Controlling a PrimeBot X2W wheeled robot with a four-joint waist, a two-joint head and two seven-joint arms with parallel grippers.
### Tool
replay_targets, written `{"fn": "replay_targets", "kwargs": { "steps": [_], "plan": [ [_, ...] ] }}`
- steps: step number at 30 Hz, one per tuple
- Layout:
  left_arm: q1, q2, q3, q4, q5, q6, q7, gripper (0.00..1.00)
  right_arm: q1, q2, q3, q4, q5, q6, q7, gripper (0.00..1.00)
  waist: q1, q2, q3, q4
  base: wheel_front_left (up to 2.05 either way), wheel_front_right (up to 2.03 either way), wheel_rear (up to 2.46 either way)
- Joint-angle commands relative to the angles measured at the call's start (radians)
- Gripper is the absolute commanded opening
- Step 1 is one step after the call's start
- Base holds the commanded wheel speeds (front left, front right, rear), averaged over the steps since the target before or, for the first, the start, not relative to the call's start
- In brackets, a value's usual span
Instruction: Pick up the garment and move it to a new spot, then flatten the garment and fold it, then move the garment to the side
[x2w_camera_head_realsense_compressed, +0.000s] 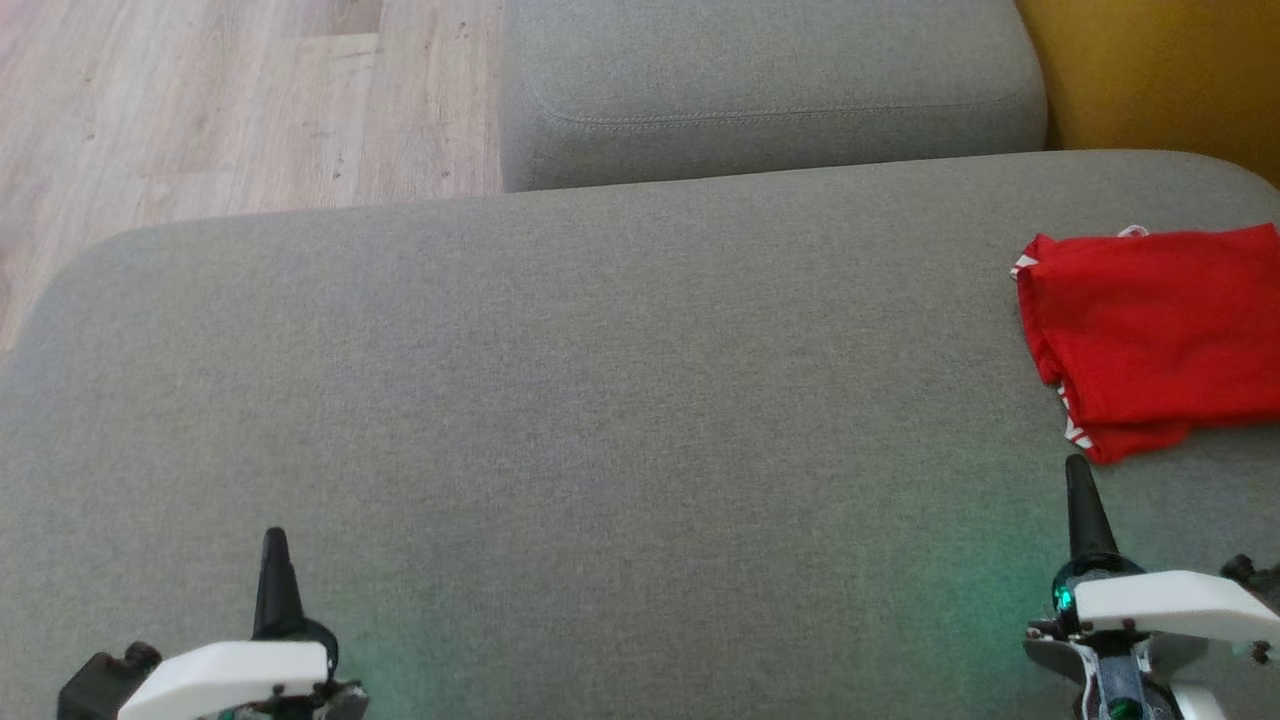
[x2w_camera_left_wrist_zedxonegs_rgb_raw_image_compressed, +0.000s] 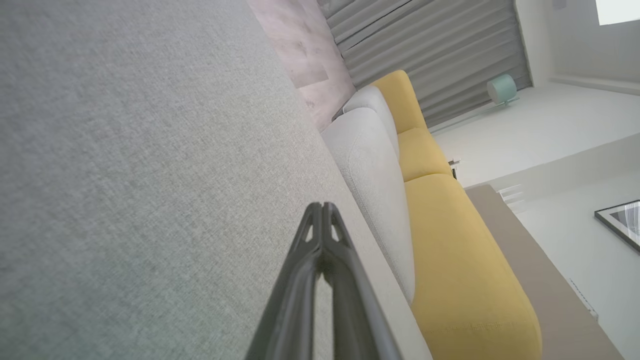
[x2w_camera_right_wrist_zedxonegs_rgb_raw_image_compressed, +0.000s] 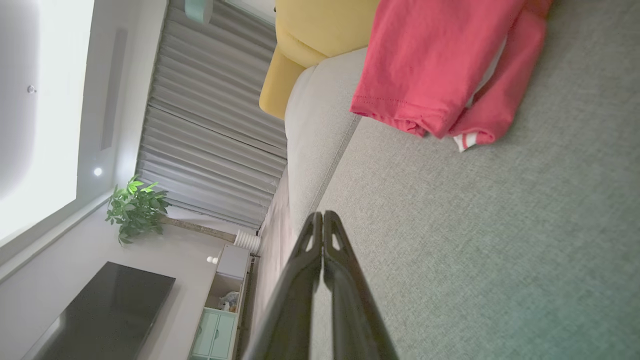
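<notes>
The garment (x2w_camera_head_realsense_compressed: 1150, 340) is red with white-striped trim, folded and lying at the right end of the grey cushion (x2w_camera_head_realsense_compressed: 600, 400); it runs off the head view's right edge. The right wrist view has the garment (x2w_camera_right_wrist_zedxonegs_rgb_raw_image_compressed: 435, 65) at its top. My right gripper (x2w_camera_head_realsense_compressed: 1078, 470) hovers just in front of the garment's near corner, fingers pressed together and empty, and its tips (x2w_camera_right_wrist_zedxonegs_rgb_raw_image_compressed: 323, 216) meet over bare fabric. My left gripper (x2w_camera_head_realsense_compressed: 274, 540) sits low at the near left, also shut on nothing, with its tips (x2w_camera_left_wrist_zedxonegs_rgb_raw_image_compressed: 322, 206) touching.
A second grey cushion (x2w_camera_head_realsense_compressed: 770, 90) lies behind the big one. A yellow sofa section (x2w_camera_head_realsense_compressed: 1160, 70) stands at the far right. Wooden floor (x2w_camera_head_realsense_compressed: 230, 100) runs along the far left. A dark screen (x2w_camera_right_wrist_zedxonegs_rgb_raw_image_compressed: 105, 310) and a plant (x2w_camera_right_wrist_zedxonegs_rgb_raw_image_compressed: 135, 207) stand across the room.
</notes>
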Motion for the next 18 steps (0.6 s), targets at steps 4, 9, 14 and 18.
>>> {"fn": "replay_targets", "kwargs": {
  "steps": [4, 9, 14, 18],
  "plan": [
    [-0.065, 0.014, 0.040, -0.020, -0.067, -0.014, 0.017, 0.00, -0.057, -0.017, -0.001, -0.038, 0.073, -0.001, 0.019, 0.00, -0.0001, 0.0000, 0.001, 0.000, 0.00, 0.00, 0.00],
    [-0.078, 0.014, 0.052, -0.014, -0.123, -0.021, 0.032, 0.00, -0.065, -0.017, -0.011, -0.039, 0.131, -0.001, 0.033, 0.00, -0.0001, 0.0000, 0.001, 0.000, 0.00, 0.00, 0.00],
    [-0.092, 0.014, 0.065, -0.007, -0.190, -0.029, 0.050, 0.00, -0.075, -0.016, -0.025, -0.040, 0.201, -0.001, 0.051, 0.00, -0.0001, 0.0000, 0.002, 0.000, 0.00, 0.00, 0.00],
    [-0.102, 0.013, 0.074, -0.002, -0.235, -0.035, 0.062, 0.00, -0.081, -0.016, -0.033, -0.041, 0.248, -0.001, 0.063, 0.00, -0.0001, 0.0000, 0.003, 0.000, 0.00, 0.00, 0.00]
  ]
}}
